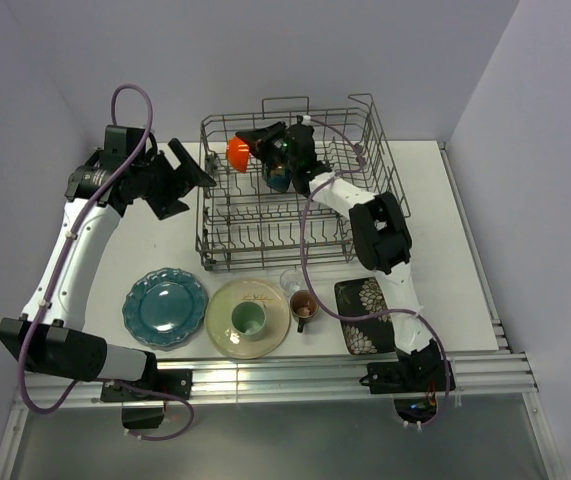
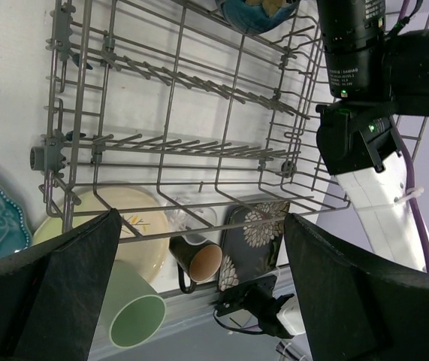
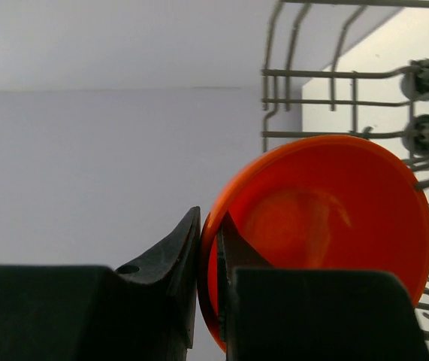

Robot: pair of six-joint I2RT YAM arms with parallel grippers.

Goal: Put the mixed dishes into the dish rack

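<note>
The grey wire dish rack (image 1: 275, 258) stands at the back of the table. My right gripper (image 1: 257, 148) reaches over its far left corner, shut on the rim of the red-orange bowl (image 3: 327, 218), which is held on edge above the rack (image 3: 334, 74). A dark bowl (image 1: 278, 180) sits inside just below. My left gripper (image 1: 191, 166) hangs open and empty left of the rack. On the table in front lie the teal scalloped plate (image 1: 165, 307), the cream plate (image 1: 227, 335) carrying the pale green cup (image 1: 248, 318), the clear glass (image 1: 290, 281), the brown mug (image 1: 303, 308) and the black floral plate (image 1: 363, 315).
The right arm's white links (image 1: 397, 270) run along the rack's right side, above the floral plate. A metal rail (image 1: 295, 375) lines the near table edge. Grey walls close the back and both sides.
</note>
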